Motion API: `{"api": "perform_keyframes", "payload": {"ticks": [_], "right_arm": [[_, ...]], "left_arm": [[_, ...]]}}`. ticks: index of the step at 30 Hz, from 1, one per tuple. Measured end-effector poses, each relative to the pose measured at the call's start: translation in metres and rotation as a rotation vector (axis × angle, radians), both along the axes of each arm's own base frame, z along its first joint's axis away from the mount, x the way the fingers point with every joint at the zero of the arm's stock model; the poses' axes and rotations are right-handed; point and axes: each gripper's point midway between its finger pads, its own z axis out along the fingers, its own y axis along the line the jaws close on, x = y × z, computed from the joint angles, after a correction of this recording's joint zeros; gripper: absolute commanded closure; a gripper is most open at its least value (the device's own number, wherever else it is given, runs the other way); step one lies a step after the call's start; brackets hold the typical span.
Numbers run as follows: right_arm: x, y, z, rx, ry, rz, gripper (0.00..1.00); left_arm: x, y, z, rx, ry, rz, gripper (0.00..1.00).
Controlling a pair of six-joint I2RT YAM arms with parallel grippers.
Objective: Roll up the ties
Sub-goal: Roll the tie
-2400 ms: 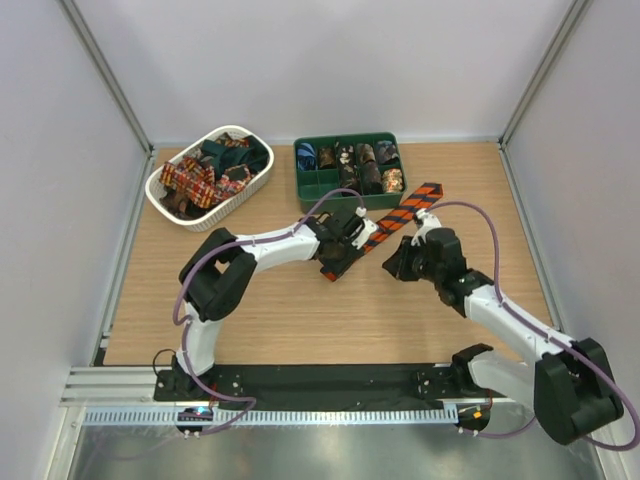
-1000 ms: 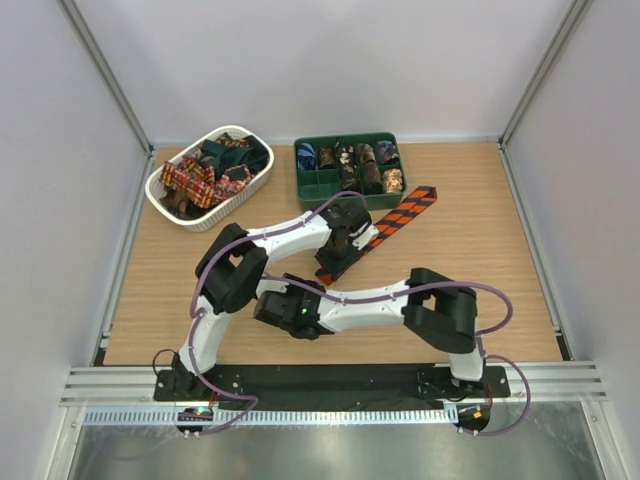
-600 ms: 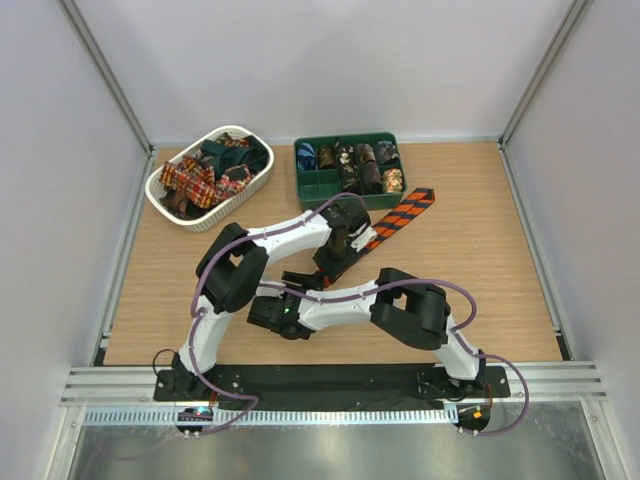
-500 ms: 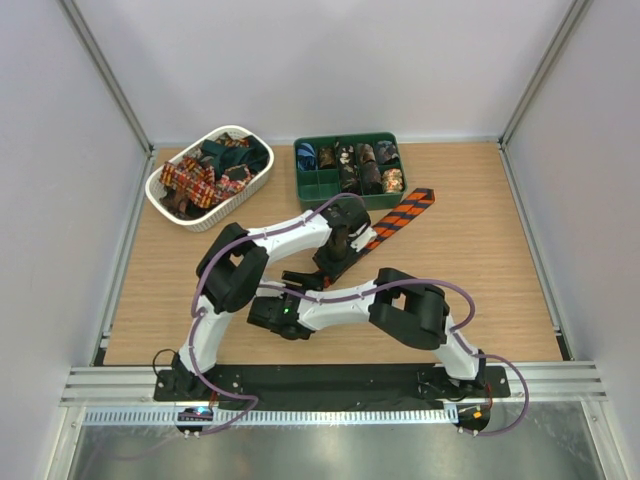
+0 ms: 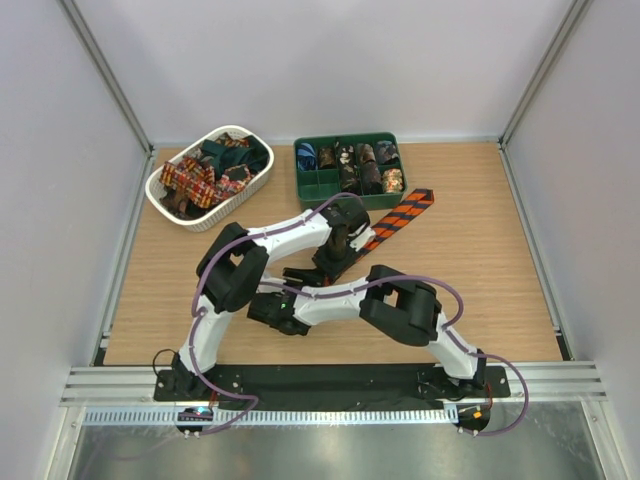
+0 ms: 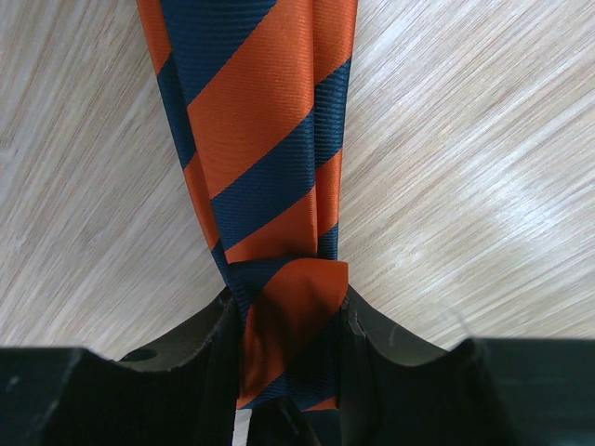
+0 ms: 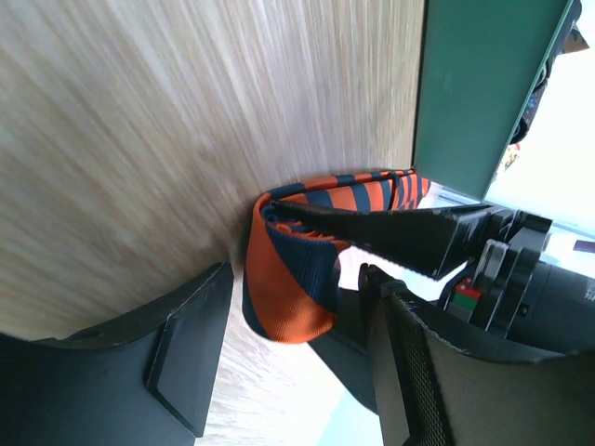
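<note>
Left end effector pinches the folded end of the orange-and-navy striped tie, jaws narrow and tight on the fabric. From there the tie runs flat across the tabletop, its far end near the corner of the green compartment tray. Right end effector sits low, fingers spread wide, the fold in the gap between them, not clamped.

One orange-and-navy striped tie lies on the surface. One white basket sits upper left, its ties too tangled to count; one green tray upper centre.
</note>
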Motion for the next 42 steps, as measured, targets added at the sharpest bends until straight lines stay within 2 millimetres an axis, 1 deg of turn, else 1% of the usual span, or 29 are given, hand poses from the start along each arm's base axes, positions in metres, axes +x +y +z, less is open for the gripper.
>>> {"api": "perform_keyframes", "payload": {"ticks": [5, 7, 8, 11, 12, 13, 14, 18, 20, 24, 26, 27, 29, 30, 34, 42], "right_arm": [[0.005, 0.0, -0.001, -0.023, -0.013, -0.017, 0.38], [0.007, -0.002, -0.002, -0.027, -0.015, -0.029, 0.46], [0.007, -0.003, -0.004, -0.024, -0.01, -0.037, 0.51], [0.008, -0.005, -0.008, -0.021, -0.003, -0.056, 0.61], [0.008, -0.005, -0.008, -0.018, -0.004, -0.059, 0.67], [0.008, -0.005, -0.008, -0.015, -0.006, -0.063, 0.69], [0.009, -0.005, -0.009, -0.006, -0.008, -0.069, 0.74], [0.008, -0.005, -0.009, 0.009, -0.012, -0.079, 0.82], [0.008, -0.005, -0.009, 0.013, -0.013, -0.082, 0.85], [0.008, -0.005, -0.008, 0.032, -0.005, -0.087, 0.87], [0.007, -0.004, -0.008, 0.048, 0.007, -0.092, 0.87], [0.007, -0.004, -0.008, 0.057, 0.013, -0.094, 0.87], [0.006, -0.005, -0.009, 0.072, 0.029, -0.097, 0.87], [0.005, -0.005, -0.01, 0.082, 0.039, -0.099, 0.87], [0.004, -0.003, -0.01, 0.12, 0.077, -0.102, 0.87], [-0.004, -0.005, -0.011, 0.124, 0.103, -0.088, 0.88]], "left_arm": [[-0.001, -0.001, 0.0, -0.002, 0.003, 0.012, 1.0], [-0.001, -0.001, 0.0, -0.001, 0.004, 0.017, 1.0], [-0.001, -0.001, 0.0, -0.001, 0.005, 0.019, 1.0], [-0.001, -0.001, -0.001, -0.001, 0.005, 0.026, 1.0], [-0.001, -0.001, -0.001, -0.001, 0.004, 0.026, 1.0], [-0.001, -0.001, -0.001, 0.0, 0.002, 0.026, 1.0], [-0.001, -0.001, -0.001, 0.001, 0.001, 0.026, 1.0], [-0.001, -0.001, -0.001, 0.002, 0.0, 0.026, 0.98], [0.0, -0.001, -0.001, 0.003, -0.002, 0.026, 0.94], [0.001, 0.0, 0.0, 0.008, -0.014, 0.031, 0.75], [0.002, 0.0, 0.0, 0.013, -0.025, 0.03, 0.69], [0.002, 0.0, 0.0, 0.016, -0.029, 0.029, 0.56], [0.003, 0.0, 0.0, 0.019, -0.037, 0.027, 0.35], [0.002, -0.001, 0.001, 0.016, -0.034, 0.027, 0.28], [-0.003, -0.005, 0.002, 0.0, -0.041, 0.029, 0.25], [0.012, 0.002, 0.002, 0.022, -0.105, 0.046, 0.25]]}}
